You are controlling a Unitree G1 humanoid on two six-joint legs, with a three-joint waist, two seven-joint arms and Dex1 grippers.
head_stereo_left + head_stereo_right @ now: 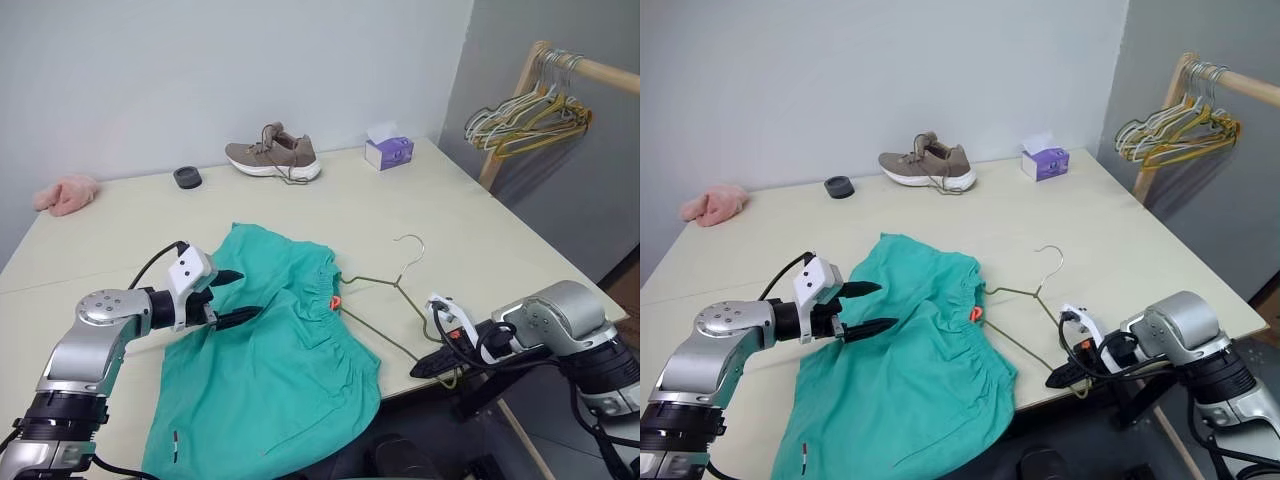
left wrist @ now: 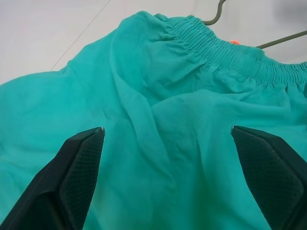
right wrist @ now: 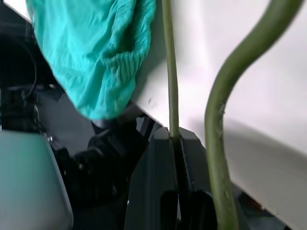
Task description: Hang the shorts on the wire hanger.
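While the right gripper (image 1: 432,366) pinches the wire hanger (image 1: 385,318) at the table (image 1: 470,230) edge, left gripper (image 1: 232,296) hovers fingers apart above the flat shorts (image 1: 275,370): hanging not yet done

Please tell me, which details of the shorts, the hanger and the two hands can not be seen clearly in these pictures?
- wire hanger: one shoulder goes under the shorts waistband, head views.
- shorts: lower hem cut off by the picture's bottom edge.
- orange tag: too small to read.
- right hand, shut on the wire: pinched bit hidden between the fingertips.
- left hand: open above the fabric; contact unclear.
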